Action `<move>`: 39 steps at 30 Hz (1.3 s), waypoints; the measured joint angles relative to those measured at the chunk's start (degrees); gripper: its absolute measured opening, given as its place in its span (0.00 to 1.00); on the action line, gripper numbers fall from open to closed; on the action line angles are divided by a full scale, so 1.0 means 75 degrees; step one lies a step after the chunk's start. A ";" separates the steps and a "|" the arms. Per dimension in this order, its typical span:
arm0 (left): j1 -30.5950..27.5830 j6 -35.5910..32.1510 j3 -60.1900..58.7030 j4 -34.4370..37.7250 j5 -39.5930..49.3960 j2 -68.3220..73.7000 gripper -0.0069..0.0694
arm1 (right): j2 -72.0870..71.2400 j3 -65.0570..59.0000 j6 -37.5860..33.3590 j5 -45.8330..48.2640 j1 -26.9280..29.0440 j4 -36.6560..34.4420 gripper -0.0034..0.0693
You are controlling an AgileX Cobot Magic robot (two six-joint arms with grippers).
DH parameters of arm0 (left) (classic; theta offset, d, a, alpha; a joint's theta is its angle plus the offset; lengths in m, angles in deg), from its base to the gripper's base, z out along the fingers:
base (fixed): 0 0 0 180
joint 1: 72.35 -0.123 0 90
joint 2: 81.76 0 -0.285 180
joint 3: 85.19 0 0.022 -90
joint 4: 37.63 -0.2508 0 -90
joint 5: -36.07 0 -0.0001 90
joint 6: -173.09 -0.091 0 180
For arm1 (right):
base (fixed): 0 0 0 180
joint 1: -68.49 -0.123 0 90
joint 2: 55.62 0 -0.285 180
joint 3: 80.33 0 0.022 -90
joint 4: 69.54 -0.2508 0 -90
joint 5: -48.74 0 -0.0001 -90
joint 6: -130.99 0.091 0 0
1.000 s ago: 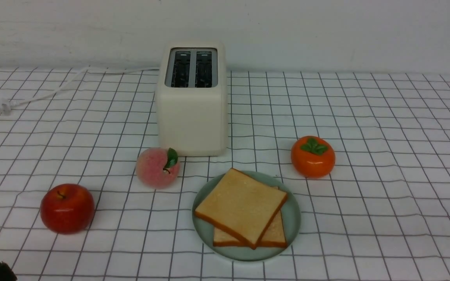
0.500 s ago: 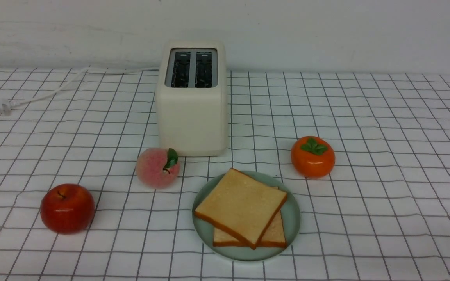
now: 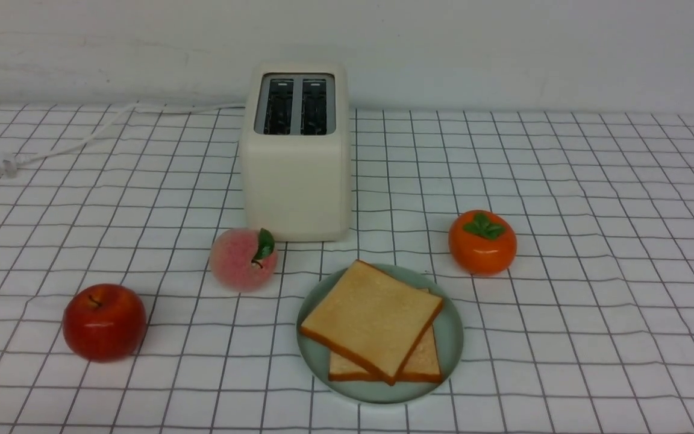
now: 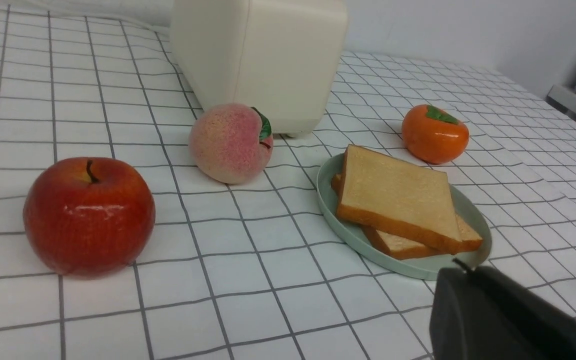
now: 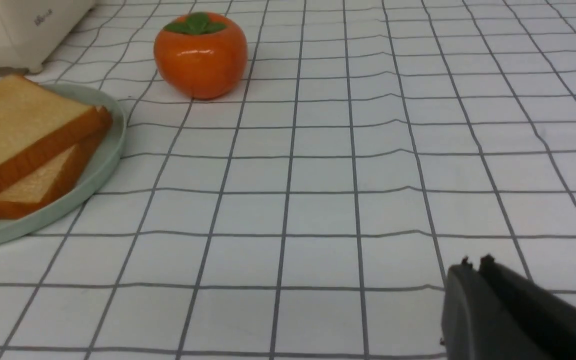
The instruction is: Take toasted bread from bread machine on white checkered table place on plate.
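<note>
On the round green plate (image 3: 452, 337) lie both slices of toasted bread (image 3: 372, 316), one stacked on the other. The top slice is turned a bit, so a corner of the lower slice peeks out. The plate sits on the white checkered worktop (image 3: 594, 289), close in front of the bread machine (image 3: 296, 175). Both dark slots on top of the bread machine are empty. Its white cord (image 3: 76, 141) runs off to the left, with the plug lying flat on the worktop.

A pink peach (image 3: 243, 259) sits just left of the plate, near the front corner of the bread machine. A red apple (image 3: 104, 322) rests farther left, well apart from the plate. An orange persimmon (image 3: 482, 241) with a green leafy top sits to the right of the plate, near it but not touching.

No arm shows from the front. A second ago a small dark bit poked in at the bottom left corner, and now it is gone. The bread, plate and fruit have not moved.

The left pincer (image 4: 508, 320) shows only as a dark shape in its wrist view, near the plate's edge. It is clenched, with nothing in it. The right pincer (image 5: 513, 315) is also just a dark shape over bare worktop, and it is clenched too.
</note>
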 joint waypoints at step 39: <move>-0.1274 0.0327 -0.0356 -0.1517 -0.0939 0.0000 0.07 | 0.0000 0.0008 0.0000 0.0041 0.0000 0.0033 0.10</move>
